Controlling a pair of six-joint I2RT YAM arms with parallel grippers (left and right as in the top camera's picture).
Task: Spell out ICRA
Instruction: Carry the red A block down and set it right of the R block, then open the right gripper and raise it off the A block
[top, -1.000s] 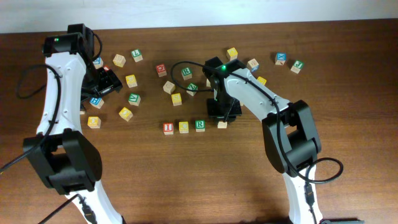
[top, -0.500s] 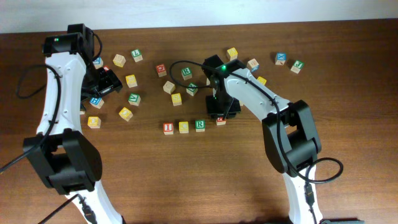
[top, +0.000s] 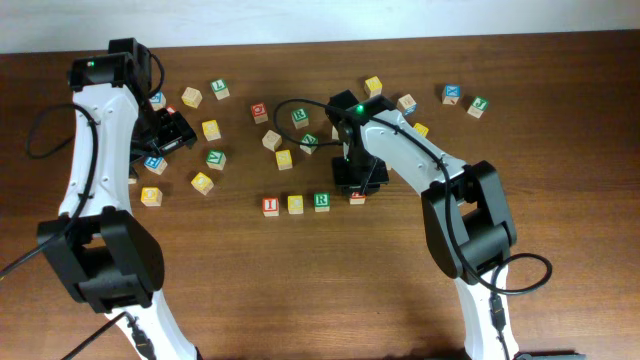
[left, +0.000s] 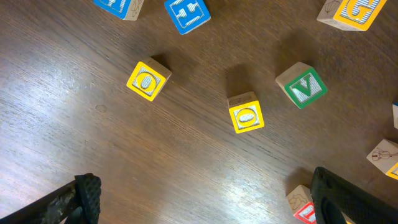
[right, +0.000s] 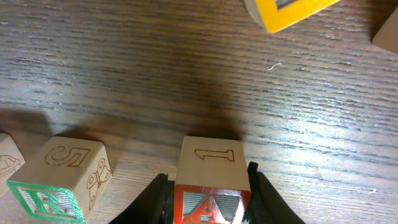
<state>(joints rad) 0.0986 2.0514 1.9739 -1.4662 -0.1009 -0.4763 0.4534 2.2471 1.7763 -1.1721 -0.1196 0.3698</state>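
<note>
A row of blocks lies mid-table: red I block (top: 270, 206), yellow C block (top: 296, 204), green R block (top: 322, 201). My right gripper (top: 353, 186) is shut on the red A block (top: 357, 198) at the row's right end, a small gap from R. In the right wrist view the fingers (right: 209, 194) press both sides of the A block (right: 211, 177), which stands on the wood; the R block (right: 59, 180) lies to its left. My left gripper (top: 165, 135) is open and empty over the table's left side, fingers wide apart (left: 205, 202).
Loose blocks lie scattered across the back: yellow (top: 373, 86), blue (top: 452, 94), green (top: 477, 105), red (top: 259, 111). Under the left wrist are two yellow O blocks (left: 148, 79) (left: 246, 116) and a green V block (left: 303, 85).
My right gripper has shifted slightly at the row's right end with the A block between its fingers. The left arm has not moved.
</note>
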